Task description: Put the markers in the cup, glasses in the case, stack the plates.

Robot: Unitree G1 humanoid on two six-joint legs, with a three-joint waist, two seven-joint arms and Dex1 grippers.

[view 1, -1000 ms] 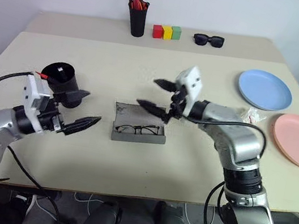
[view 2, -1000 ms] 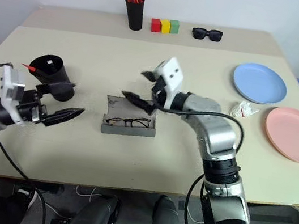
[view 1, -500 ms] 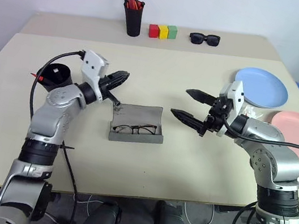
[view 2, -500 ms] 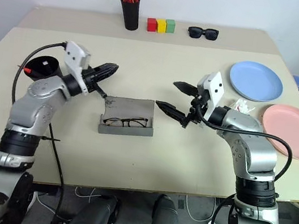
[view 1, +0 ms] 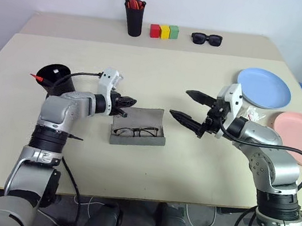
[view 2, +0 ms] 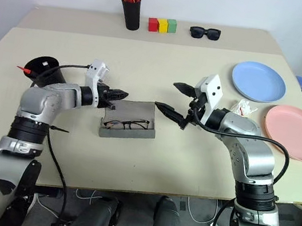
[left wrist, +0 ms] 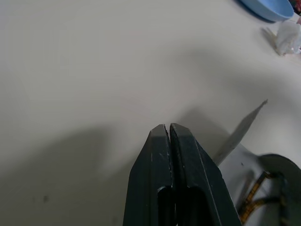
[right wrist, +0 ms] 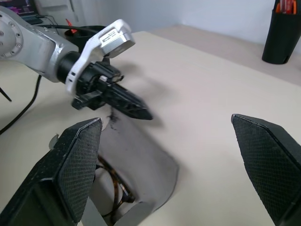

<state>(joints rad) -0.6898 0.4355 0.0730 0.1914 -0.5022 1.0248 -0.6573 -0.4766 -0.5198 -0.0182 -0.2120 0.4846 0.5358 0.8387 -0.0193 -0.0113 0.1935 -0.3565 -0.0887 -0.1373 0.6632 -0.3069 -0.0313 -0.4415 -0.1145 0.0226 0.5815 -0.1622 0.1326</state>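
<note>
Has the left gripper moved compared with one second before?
Yes. The left gripper, now shut, went from the near side of the cup across to the far left corner of the open case.

The glasses [view 1: 138, 130] lie in the case [view 1: 140, 124] mid-worktop [view 1: 163, 74], cup [view 1: 55, 77] to its left, plates [view 1: 264, 88] right.

Wire-frame glasses [view 1: 138, 130] lie inside the open grey case [view 1: 155, 140], mid-table.

The glasses [view 2: 127, 124] lie in the open case [view 2: 130, 121] mid-table, between the closed left gripper [view 2: 120, 93] and the spread right gripper [view 2: 175, 99].
</note>
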